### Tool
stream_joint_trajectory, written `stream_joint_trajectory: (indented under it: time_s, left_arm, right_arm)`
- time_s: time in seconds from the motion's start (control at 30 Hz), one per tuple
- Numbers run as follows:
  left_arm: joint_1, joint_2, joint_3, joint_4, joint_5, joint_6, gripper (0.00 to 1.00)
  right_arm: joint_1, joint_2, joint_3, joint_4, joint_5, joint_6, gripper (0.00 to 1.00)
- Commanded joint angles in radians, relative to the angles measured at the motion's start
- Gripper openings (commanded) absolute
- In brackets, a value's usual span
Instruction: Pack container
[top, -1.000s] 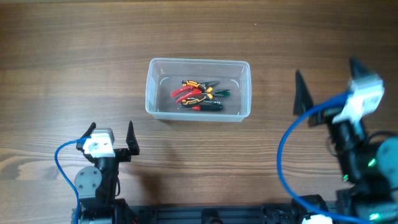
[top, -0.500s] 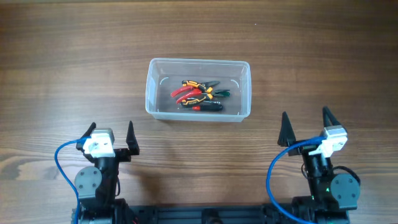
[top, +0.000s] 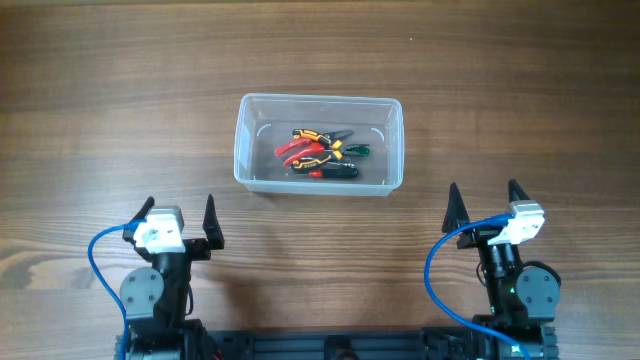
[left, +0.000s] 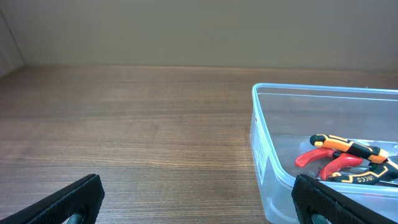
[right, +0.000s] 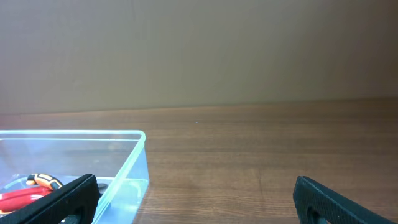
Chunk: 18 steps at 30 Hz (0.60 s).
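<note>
The container (top: 320, 98) is sitting on the wooden table (top: 100, 90) just where it was a second ago, holding a small heap of red, orange and black pliers (top: 318, 152) that are lying unmoved on its floor. Nearer the robot and to the right of the container, the right gripper (top: 483, 190) is above the table and well apart from it, its fingers spread wide and gripping nothing. It has dropped from the raised, further-right position of a second ago. Nearer the robot and to the container's left, the left gripper (top: 180, 204) is sitting unchanged, likewise spread wide and empty.
</note>
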Motion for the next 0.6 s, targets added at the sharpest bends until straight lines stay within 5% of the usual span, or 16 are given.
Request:
stream_joint_trajectory:
  time_s: [0.0, 0.57]
  left_arm:
    - [0.005, -0.009, -0.008, 0.003, 0.004, 0.023, 1.00]
    - [0.005, -0.009, -0.008, 0.003, 0.004, 0.023, 1.00]
  right_arm:
    - [-0.005, -0.015, -0.002, 0.007, 0.010, -0.006, 1.00]
    - [-0.005, -0.015, -0.002, 0.006, 0.010, -0.057, 1.00]
